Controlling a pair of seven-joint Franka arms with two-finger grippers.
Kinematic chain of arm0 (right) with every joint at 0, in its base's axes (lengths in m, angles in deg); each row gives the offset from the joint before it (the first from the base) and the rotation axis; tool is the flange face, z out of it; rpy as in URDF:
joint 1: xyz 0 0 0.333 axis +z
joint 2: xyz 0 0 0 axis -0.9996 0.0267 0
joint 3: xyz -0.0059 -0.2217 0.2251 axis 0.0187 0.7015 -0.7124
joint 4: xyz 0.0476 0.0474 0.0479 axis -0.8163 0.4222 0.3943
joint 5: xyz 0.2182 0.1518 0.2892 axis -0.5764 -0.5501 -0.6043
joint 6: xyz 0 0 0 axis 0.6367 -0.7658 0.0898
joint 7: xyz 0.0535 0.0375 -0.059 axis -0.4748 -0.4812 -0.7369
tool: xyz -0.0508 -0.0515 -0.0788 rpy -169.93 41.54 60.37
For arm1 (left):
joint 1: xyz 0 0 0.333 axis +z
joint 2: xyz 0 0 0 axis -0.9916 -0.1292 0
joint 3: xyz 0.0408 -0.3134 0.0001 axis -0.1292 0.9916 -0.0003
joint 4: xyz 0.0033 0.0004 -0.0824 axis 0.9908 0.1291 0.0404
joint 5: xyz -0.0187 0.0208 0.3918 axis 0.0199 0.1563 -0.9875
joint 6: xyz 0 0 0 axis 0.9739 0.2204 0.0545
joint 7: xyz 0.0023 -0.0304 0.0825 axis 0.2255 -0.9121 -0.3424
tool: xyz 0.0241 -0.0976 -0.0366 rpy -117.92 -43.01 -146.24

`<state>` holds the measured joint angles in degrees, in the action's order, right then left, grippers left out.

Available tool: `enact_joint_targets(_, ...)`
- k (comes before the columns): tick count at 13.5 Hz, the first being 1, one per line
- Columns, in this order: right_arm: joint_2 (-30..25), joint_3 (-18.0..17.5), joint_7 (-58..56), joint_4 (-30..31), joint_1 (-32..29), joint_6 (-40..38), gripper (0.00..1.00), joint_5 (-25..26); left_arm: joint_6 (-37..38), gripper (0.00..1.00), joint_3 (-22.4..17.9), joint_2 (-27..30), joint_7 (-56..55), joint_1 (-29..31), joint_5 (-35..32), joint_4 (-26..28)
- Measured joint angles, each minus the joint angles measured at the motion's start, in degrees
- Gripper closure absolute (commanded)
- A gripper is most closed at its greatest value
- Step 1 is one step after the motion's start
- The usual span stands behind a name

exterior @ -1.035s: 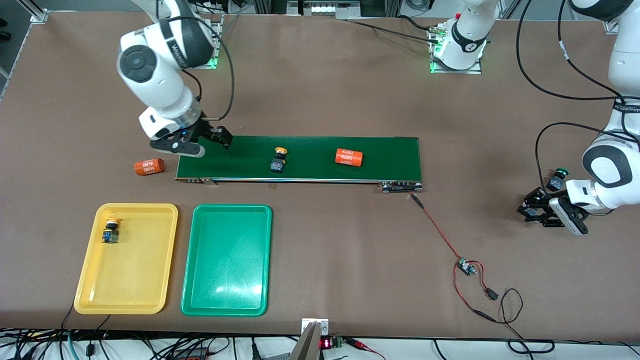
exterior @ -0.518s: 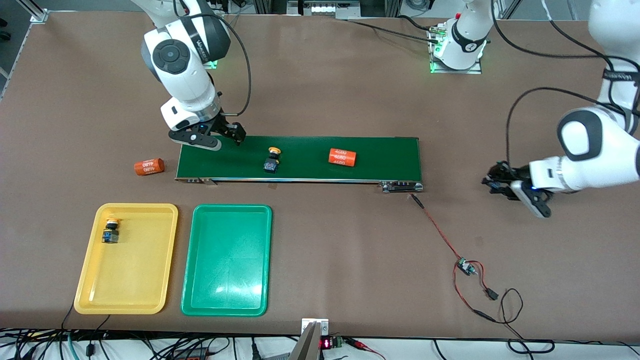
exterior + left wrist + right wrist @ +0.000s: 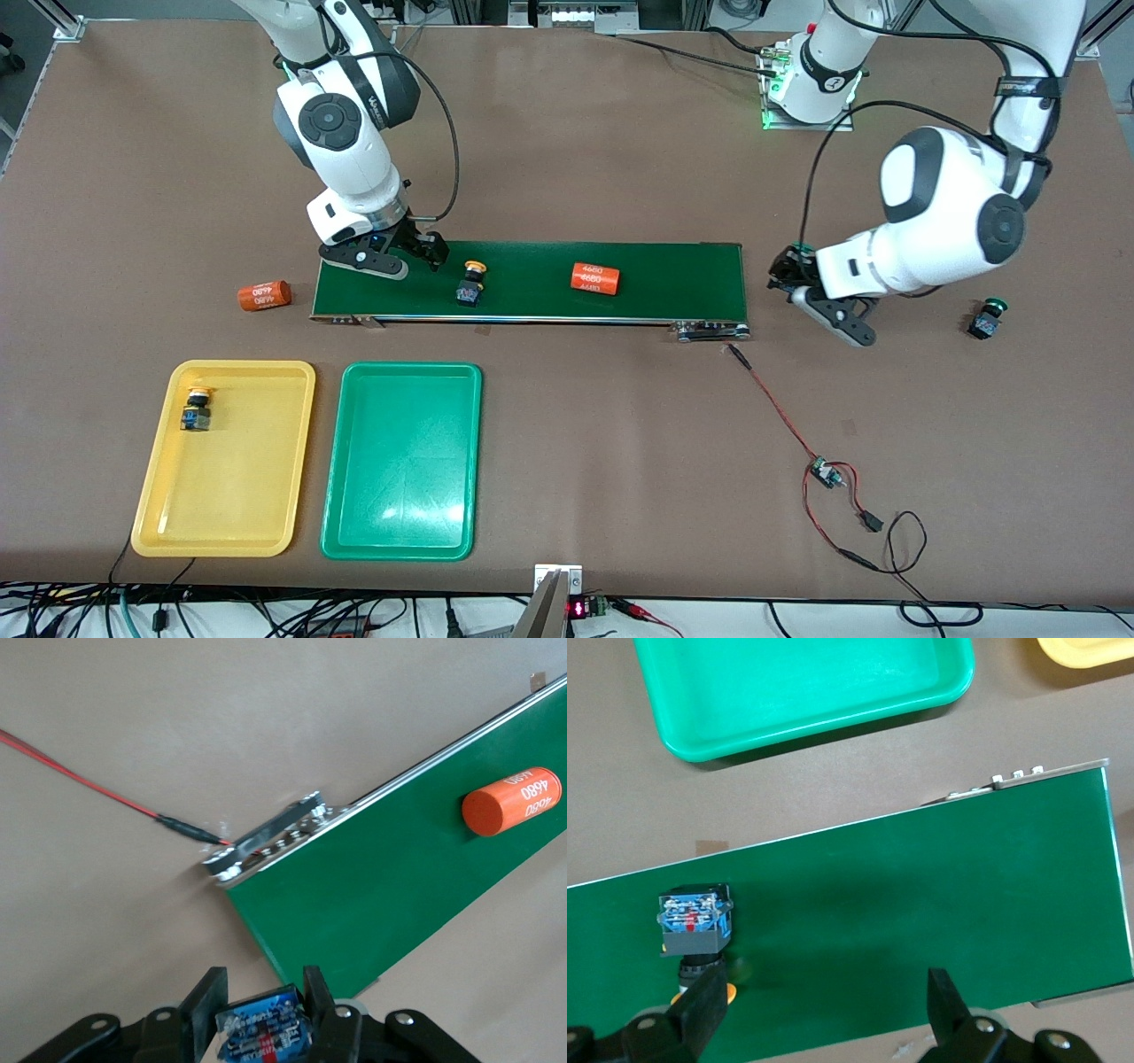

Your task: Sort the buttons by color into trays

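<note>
Brown table [image 3: 576,159]. Long dark green conveyor belt [image 3: 673,282] carries yellow-capped black button [image 3: 468,285], beside right hand [image 3: 409,255], fingers apart. Yellow plastic tray [image 3: 257,461] holds one yellow-capped button [image 3: 196,408]. Green plastic tray [image 3: 403,461] bare. Left hand [image 3: 263,1003] at belt's end, clamped on blue-backed button [image 3: 264,1035]. Green-capped button [image 3: 987,319] on table.

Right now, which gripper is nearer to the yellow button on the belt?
The right. The right gripper is open over the belt, beside the yellow button. The left gripper is off the belt's end toward the left arm, shut on another button.
</note>
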<state>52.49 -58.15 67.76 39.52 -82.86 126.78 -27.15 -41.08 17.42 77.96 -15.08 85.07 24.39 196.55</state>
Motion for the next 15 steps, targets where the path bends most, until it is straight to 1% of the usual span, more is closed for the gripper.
enact_joint_targets(2, 0.17, 0.00, 0.15, 0.00, 0.11, 0.40, 0.00, 0.05, -2.75, 1.00, -0.05, -0.06, -2.55, -1.96, -0.05, 1.45)
enact_joint_targets(6, 0.85, 0.00, 0.22, -0.01, 0.20, 1.95, 0.00, 0.06, -12.10, 1.00, -0.12, -2.09, -4.19, -5.07, -0.06, 5.98)
enact_joint_targets(9, 1.29, 0.00, 0.23, -0.04, 0.44, 2.28, 0.00, 0.24, -15.71, 1.00, -0.17, -4.33, -4.91, -6.75, -0.06, 6.27)
enact_joint_targets(13, 2.58, -0.01, 0.24, -0.06, 0.72, 4.46, 0.00, 1.08, -20.28, 1.00, -0.16, -4.77, -8.75, -10.64, -0.06, 6.03)
enact_joint_targets(15, 3.40, 0.00, 0.25, -0.09, 0.72, 5.03, 0.00, 2.17, -23.20, 1.00, -0.18, -5.51, -9.58, -11.67, -0.06, 6.04)
